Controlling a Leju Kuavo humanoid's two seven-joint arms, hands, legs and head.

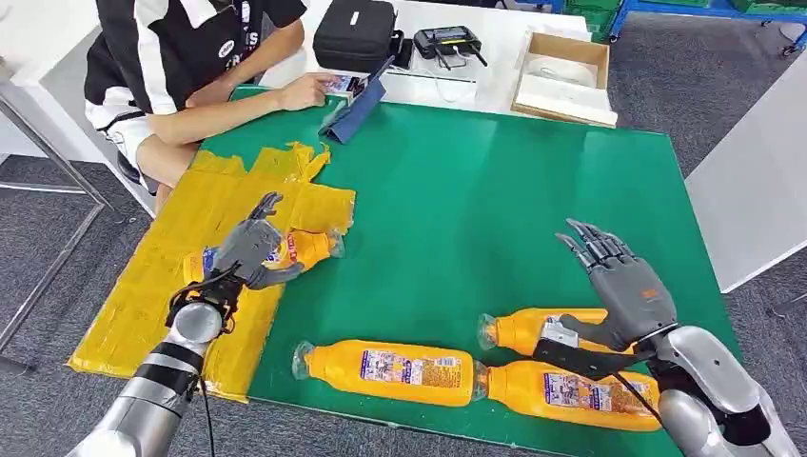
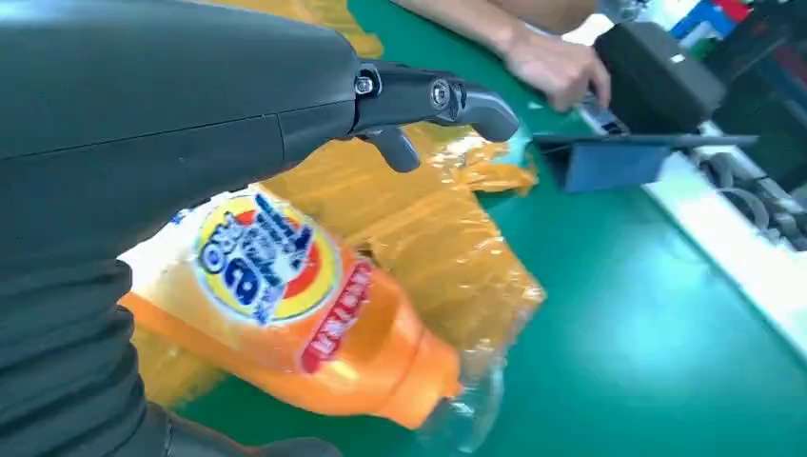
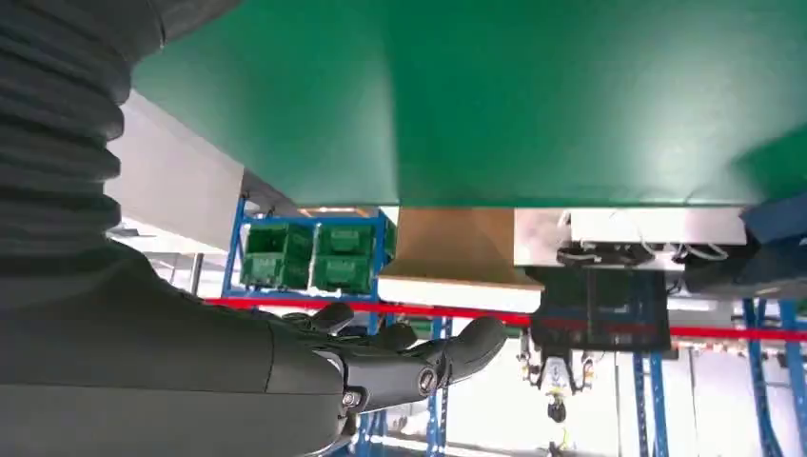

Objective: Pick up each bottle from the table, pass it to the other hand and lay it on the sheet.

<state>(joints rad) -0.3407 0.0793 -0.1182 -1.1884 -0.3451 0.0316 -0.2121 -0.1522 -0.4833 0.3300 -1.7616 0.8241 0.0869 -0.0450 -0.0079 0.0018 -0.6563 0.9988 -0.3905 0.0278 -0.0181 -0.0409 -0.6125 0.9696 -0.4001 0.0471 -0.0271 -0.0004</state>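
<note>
A: Starting nearest: three orange bottles lie on their sides on the green table (image 1: 533, 190) — a long one (image 1: 385, 369) by the near edge, another (image 1: 571, 392) cap to base with it, and a third (image 1: 533, 328) just behind, under the right arm. Smooth plastic, likely slippery and fairly heavy if full (I can't tell); I'd wrap the broad labelled middle, not the clear cap.

B: And the right hand (image 1: 619, 286)?

A: Empty, fingers spread and pointing away, hovering above those bottles.

B: Farther off?

A: The left hand (image 1: 249, 249) is open above a fourth bottle (image 1: 309, 248) on the yellow sheet (image 1: 171, 276), fingers off the label.
</note>
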